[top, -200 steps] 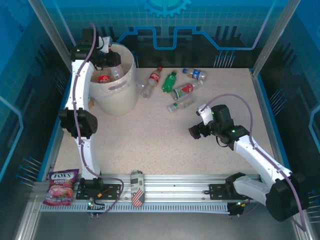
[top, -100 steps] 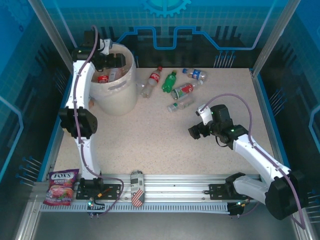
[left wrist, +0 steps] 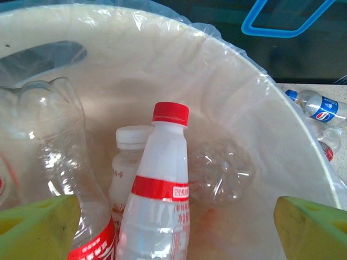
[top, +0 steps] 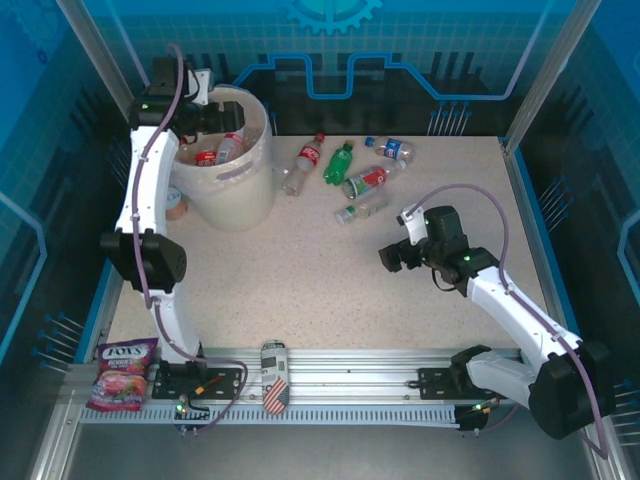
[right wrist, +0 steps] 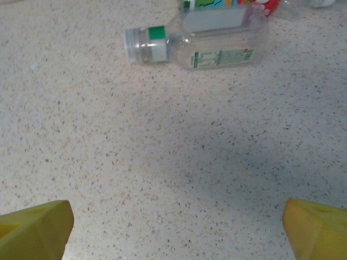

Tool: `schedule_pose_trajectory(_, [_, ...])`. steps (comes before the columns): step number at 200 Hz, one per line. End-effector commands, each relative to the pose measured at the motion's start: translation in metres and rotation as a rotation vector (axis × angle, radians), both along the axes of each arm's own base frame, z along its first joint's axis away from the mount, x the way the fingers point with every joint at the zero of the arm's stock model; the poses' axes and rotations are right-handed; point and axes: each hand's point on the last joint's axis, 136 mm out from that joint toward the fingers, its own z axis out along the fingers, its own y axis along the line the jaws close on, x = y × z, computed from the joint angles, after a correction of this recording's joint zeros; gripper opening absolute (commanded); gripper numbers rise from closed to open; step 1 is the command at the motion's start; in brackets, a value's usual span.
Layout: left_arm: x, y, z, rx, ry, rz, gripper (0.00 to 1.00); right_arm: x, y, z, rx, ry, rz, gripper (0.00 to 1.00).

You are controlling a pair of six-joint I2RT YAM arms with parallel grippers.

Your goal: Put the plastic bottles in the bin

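Plastic bottles (top: 370,182) lie beyond the wide right tool (top: 392,258); left tool (top: 222,120) wide over bin (top: 238,195)

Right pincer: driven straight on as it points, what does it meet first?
Probably bare speckled tabletop, short of the clear green-banded plastic bottle lying beyond; depth is unclear.
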Motion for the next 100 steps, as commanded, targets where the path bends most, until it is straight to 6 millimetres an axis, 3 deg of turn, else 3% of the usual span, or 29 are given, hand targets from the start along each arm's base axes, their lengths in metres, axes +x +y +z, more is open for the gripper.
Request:
schedule_pose_trajectory(1, [-0.021, -0.005, 0.041, 0.048, -0.115, -0.013, 0.93, 0.014, -0.007, 0.018, 0.057, -0.022, -0.087, 1.0])
schedule_pose_trajectory(55, [-0.084, -0.038, 0.093, 0.209, -0.241, -0.052, 0.93, 0.014, -0.031, 0.025, 0.148, -0.016, -0.213, 1.0])
schedule_pose_trajectory(78, [-0.117, -0.065, 0.116, 0.242, -0.306, -0.104, 0.93, 0.013, -0.04, 0.025, 0.181, -0.017, -0.25, 1.0])
schedule_pose_trajectory(100, [-0.138, -0.097, 0.117, 0.241, -0.31, -0.19, 0.92, 0.014, -0.043, 0.024, 0.196, -0.016, -0.265, 1.0])
